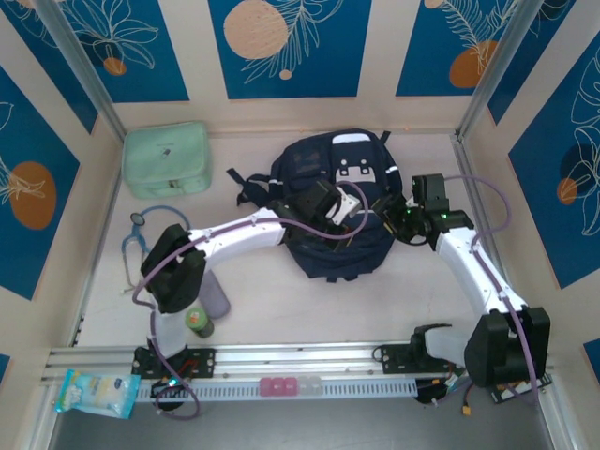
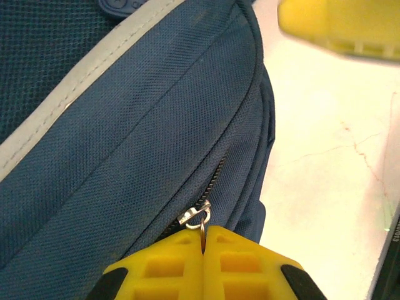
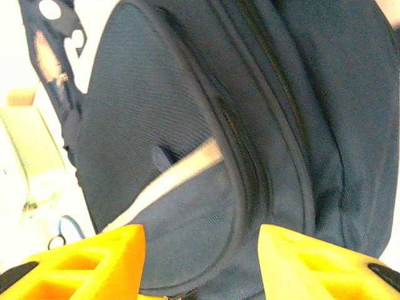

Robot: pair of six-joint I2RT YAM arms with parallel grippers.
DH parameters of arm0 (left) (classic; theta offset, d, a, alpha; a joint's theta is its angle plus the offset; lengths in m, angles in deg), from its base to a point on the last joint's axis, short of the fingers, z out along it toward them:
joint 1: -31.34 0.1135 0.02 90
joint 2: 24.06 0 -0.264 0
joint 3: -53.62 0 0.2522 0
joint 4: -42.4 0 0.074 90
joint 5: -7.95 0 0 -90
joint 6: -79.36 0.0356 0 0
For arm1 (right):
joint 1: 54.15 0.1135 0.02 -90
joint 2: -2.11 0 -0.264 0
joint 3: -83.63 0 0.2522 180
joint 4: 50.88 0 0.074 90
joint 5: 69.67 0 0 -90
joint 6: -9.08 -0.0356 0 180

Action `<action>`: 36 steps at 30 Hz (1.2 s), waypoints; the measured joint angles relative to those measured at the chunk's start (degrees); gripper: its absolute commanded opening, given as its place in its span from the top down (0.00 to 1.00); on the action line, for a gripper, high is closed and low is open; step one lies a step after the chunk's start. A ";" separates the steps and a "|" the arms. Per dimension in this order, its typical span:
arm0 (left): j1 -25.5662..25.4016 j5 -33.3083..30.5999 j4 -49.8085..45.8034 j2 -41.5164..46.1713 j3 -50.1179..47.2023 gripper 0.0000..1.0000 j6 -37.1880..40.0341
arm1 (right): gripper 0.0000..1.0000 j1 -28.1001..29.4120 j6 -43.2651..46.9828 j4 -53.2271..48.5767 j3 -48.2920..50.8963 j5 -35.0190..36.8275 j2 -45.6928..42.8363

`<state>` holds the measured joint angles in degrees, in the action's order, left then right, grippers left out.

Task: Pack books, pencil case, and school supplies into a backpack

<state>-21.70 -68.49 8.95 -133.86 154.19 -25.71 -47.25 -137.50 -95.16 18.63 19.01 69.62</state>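
Well, I see the backpack [image 1: 342, 202] lying flat mid-worktop [image 1: 281, 300], nearer the far edge, white patches [image 1: 354, 172] facing up. My left arm [image 1: 234, 239] stretches from its base at the near-left edge, elbow bent low, forearm running diagonally across to the backpack's middle. On the left wrist camera the left fingers [image 2: 169, 269] are pressed together, pinching the zipper pull [image 2: 195, 217] on the bag's side. The right arm [image 1: 478, 262] rises from the near-right edge and leans inward, wrist beside the backpack's right flank. The right fingers [image 3: 94, 262] stand apart, gripping nothing, navy fabric close beyond them.
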 measured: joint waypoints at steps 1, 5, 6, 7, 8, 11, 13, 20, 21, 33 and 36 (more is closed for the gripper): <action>-0.13 0.22 0.04 -0.63 0.66 1.00 -0.26 | 0.47 0.28 -1.62 -0.28 1.11 0.94 -0.68; -0.28 0.96 0.22 -1.57 1.73 1.00 -1.20 | 0.49 0.44 -5.16 0.15 4.37 1.38 -1.46; -0.28 1.03 0.31 -1.62 1.77 1.00 -1.25 | 0.51 0.44 -5.53 0.52 4.37 1.09 -1.03; -0.28 1.05 0.35 -1.64 1.77 1.00 -1.31 | 0.54 0.46 -5.88 1.31 4.24 0.85 -0.44; -0.28 1.05 0.35 -1.64 1.77 1.00 -1.42 | 0.56 0.61 -6.08 1.60 3.78 0.68 0.35; -0.28 1.03 0.35 -1.64 1.75 1.00 -1.42 | 0.72 0.98 -7.04 3.10 2.10 0.57 3.04; -0.28 1.01 0.37 -1.64 1.73 1.00 -1.42 | 0.85 1.05 -7.28 2.99 1.31 1.07 4.20; -0.39 0.96 2.56 -1.55 -0.74 1.00 -1.40 | 0.98 1.53 -7.85 1.20 0.33 3.32 4.72; -0.39 0.79 3.13 -1.36 -1.36 1.00 -1.40 | 0.98 1.55 -7.65 0.87 0.09 3.52 4.72; 5.35 -0.74 2.25 6.25 -11.50 1.00 2.34 | 1.00 -0.81 -4.50 -0.20 -1.73 2.93 4.66; 7.02 0.61 2.08 6.25 -11.50 1.00 4.37 | 1.00 -0.81 -3.82 -0.09 -2.03 2.47 4.66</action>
<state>-14.68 -67.87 11.03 -127.61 142.69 -21.34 -48.06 -141.32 -95.25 16.60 21.48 74.27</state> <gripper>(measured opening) 0.045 0.068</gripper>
